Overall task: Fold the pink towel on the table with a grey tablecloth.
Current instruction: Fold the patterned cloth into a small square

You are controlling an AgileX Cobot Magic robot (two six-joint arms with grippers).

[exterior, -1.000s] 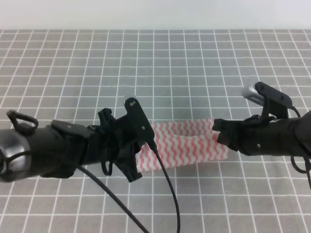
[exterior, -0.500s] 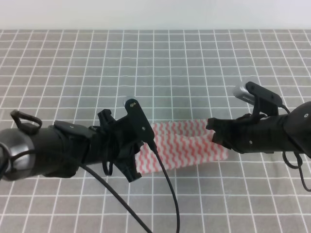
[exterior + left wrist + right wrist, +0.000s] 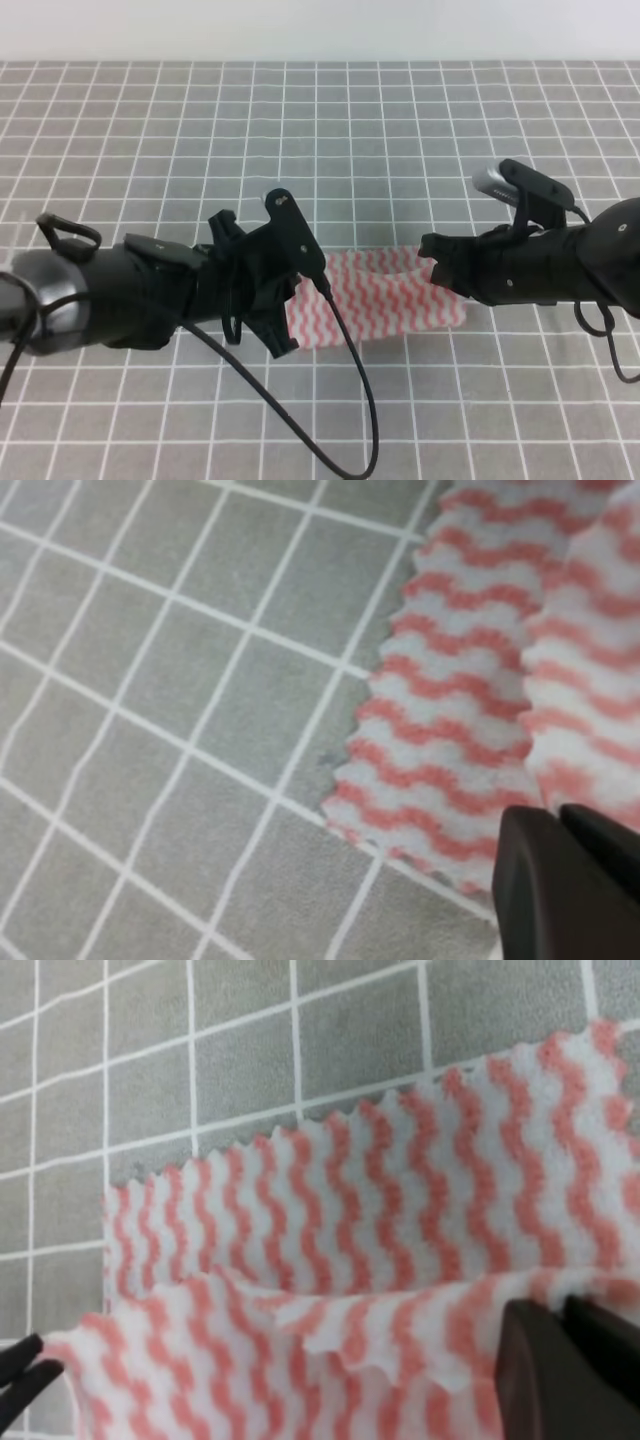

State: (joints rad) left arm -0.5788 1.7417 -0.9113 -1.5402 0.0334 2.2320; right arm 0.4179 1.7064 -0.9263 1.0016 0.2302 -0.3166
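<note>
A plain pale wall (image 3: 320, 30) rises behind the surface, evenly lit.

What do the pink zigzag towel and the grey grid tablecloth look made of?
Pink-and-white zigzag-striped towel: thin, soft nonwoven or fleece-like cloth, matte, with a fuzzy nap and pinked edges. Grey tablecloth with white grid lines: probably felt-like or short-pile fabric, matte, with a fine speckled texture. Neither can be identified for certain.

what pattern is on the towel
Wavy pink-and-white zigzag stripes on the pink towel, clearest in the right wrist view.

Pink-and-white zigzag-striped pink towel (image 3: 385, 300) on grey, white-gridded table with a grey tablecloth (image 3: 320, 140); black arms.
</note>
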